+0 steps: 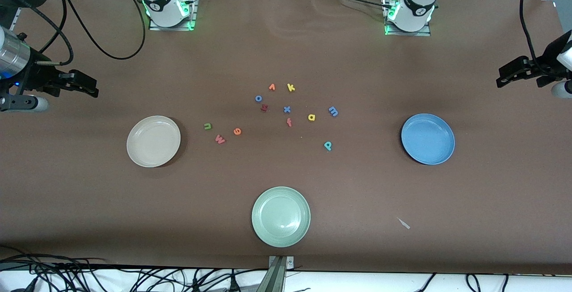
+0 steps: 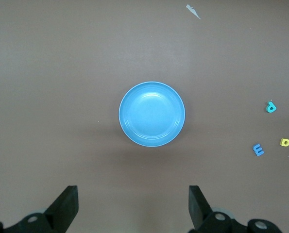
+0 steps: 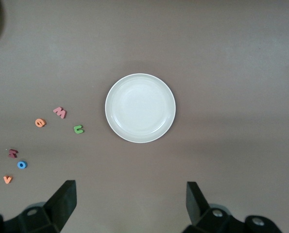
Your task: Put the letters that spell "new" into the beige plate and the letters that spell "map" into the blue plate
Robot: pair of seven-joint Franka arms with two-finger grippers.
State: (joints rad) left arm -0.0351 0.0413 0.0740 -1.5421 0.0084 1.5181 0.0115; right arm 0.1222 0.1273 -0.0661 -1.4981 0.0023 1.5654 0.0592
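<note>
Nearest the front camera, a pale green plate is sitting on the brown tabletop, with a small pale scrap lying a little toward the left arm's end. Farther back, the beige plate is resting toward the right arm's end and the blue plate toward the left arm's end, both holding nothing. Between them the foam letters are lying scattered. The teal p is the nearest of them, and the pinkish-red w, the orange e and the green n are sitting close together just beside the beige plate. A little farther from the camera, the yellow a and the blue m are lying toward the blue plate, near an orange-red f, a blue x and a dark red letter. Farther still are a blue o, an orange v and a yellow k. The right gripper is hanging over the tabletop at the right arm's end, its fingers standing wide apart and holding nothing, with the beige plate seen between them in its wrist view. The left gripper is hanging over the left arm's end, its fingers likewise spread wide and holding nothing. Both arms are waiting.
</note>
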